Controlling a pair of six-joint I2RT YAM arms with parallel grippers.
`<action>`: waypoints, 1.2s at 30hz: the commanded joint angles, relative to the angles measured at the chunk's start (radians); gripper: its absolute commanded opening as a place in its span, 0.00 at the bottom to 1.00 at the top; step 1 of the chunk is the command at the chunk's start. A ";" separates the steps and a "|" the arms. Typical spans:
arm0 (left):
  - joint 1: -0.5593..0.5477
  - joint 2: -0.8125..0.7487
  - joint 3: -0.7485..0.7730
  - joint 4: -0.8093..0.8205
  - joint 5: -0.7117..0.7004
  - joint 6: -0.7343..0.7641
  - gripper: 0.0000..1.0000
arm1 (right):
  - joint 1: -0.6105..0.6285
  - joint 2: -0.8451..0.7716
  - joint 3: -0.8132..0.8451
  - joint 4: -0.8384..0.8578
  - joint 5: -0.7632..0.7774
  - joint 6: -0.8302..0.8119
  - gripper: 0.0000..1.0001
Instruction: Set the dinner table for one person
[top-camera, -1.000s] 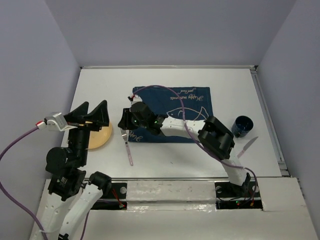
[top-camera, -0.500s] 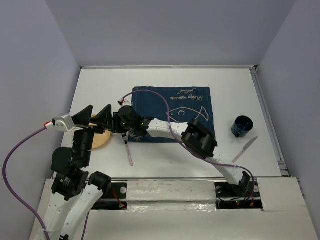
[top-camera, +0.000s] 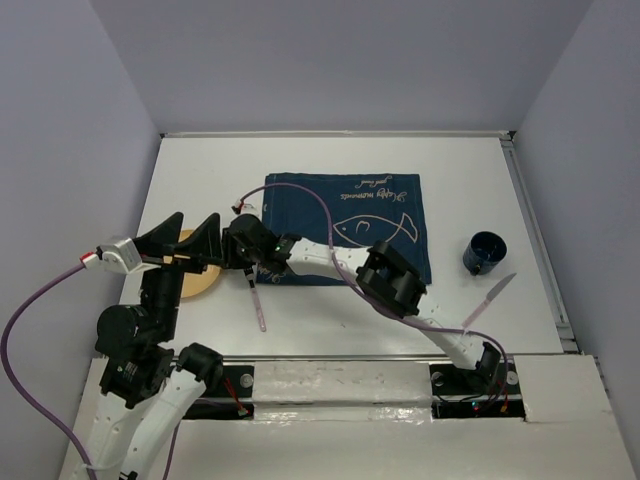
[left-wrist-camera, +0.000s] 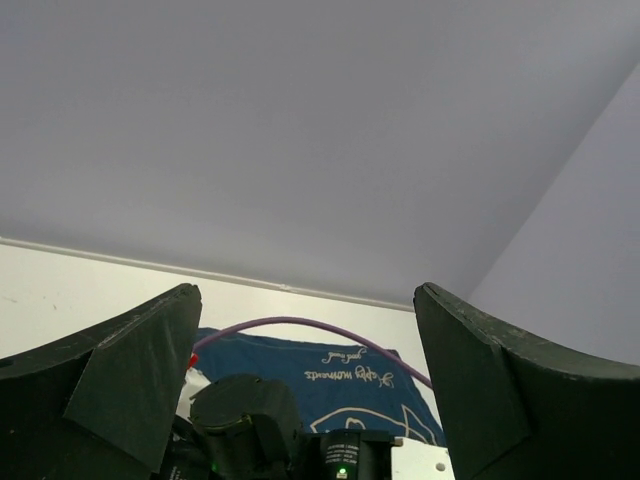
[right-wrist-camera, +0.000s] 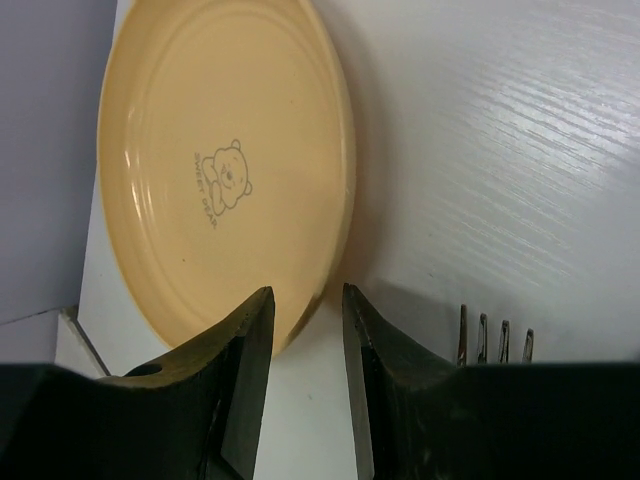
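Note:
A yellow plate (top-camera: 200, 281) (right-wrist-camera: 210, 170) with a small bear print lies at the left of the white dinner table (top-camera: 200, 170) (right-wrist-camera: 500, 150). My right gripper (top-camera: 226, 255) (right-wrist-camera: 307, 292) reaches across to it. It is open, its jaws a little apart on either side of the plate's near rim, and white table shows between rim and outer finger. A pink-handled fork (top-camera: 256, 296) lies just right of the plate, its tines (right-wrist-camera: 495, 335) beside my right fingers. My left gripper (top-camera: 193, 228) (left-wrist-camera: 307, 295) hangs wide open above the plate, holding nothing.
A dark blue mat (top-camera: 370, 215) (left-wrist-camera: 380, 390) with white script and a fish lies mid-table. A dark blue cup (top-camera: 485, 252) stands at the right, a knife (top-camera: 490, 297) in front of it. The right arm's purple cable (top-camera: 300, 185) arcs over the mat.
My right arm has stretched further left, from the mat's left edge to the plate's rim. The left gripper has shifted slightly left and down, still wide open.

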 joint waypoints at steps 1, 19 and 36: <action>-0.007 -0.015 -0.011 0.052 0.017 0.000 0.99 | 0.012 0.042 0.063 -0.020 -0.007 0.017 0.39; -0.016 -0.024 -0.015 0.055 0.023 0.003 0.98 | 0.032 0.031 0.111 0.037 -0.063 -0.032 0.05; -0.016 -0.032 -0.001 0.076 -0.014 0.026 0.99 | -0.093 -0.434 -0.304 0.201 -0.049 -0.117 0.00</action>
